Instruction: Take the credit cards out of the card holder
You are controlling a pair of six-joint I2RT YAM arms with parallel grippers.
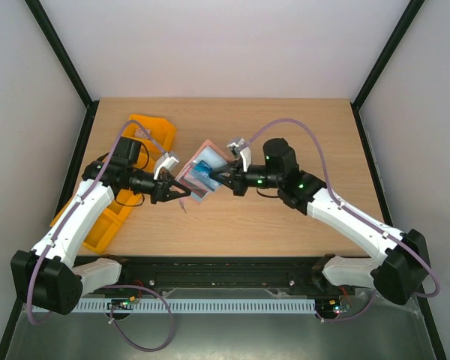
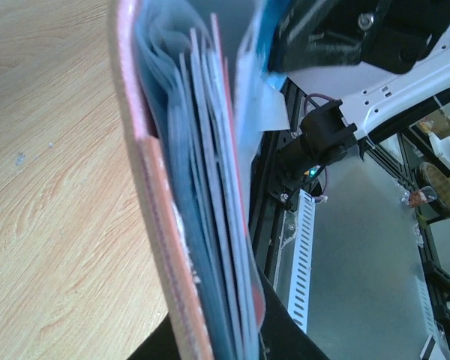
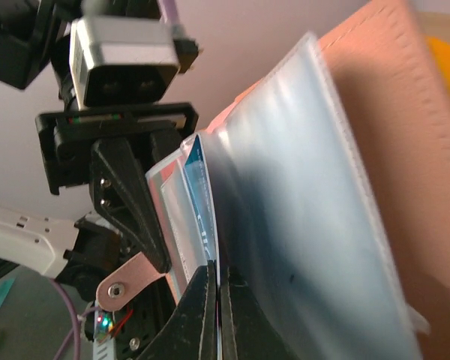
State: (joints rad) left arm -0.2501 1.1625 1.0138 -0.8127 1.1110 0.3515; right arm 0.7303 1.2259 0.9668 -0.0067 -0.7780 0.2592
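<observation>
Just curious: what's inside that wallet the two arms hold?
Clear plastic sleeves and the edge of a teal card, pinched by the right gripper. Anything deeper in the wallet is hidden behind them.

Matt leathery card holder point(image 3: 390, 112) w/ glossy plastic sleeves point(image 3: 300, 187); wood-grain table point(image 1: 285, 217).

I see the card holder point(image 1: 199, 180) above the table point(image 1: 285, 225), between the left gripper point(image 1: 178, 193) and right gripper point(image 1: 223, 178), with a card point(image 1: 205, 171) in it; a bin point(image 1: 154, 131) lies further left.
</observation>
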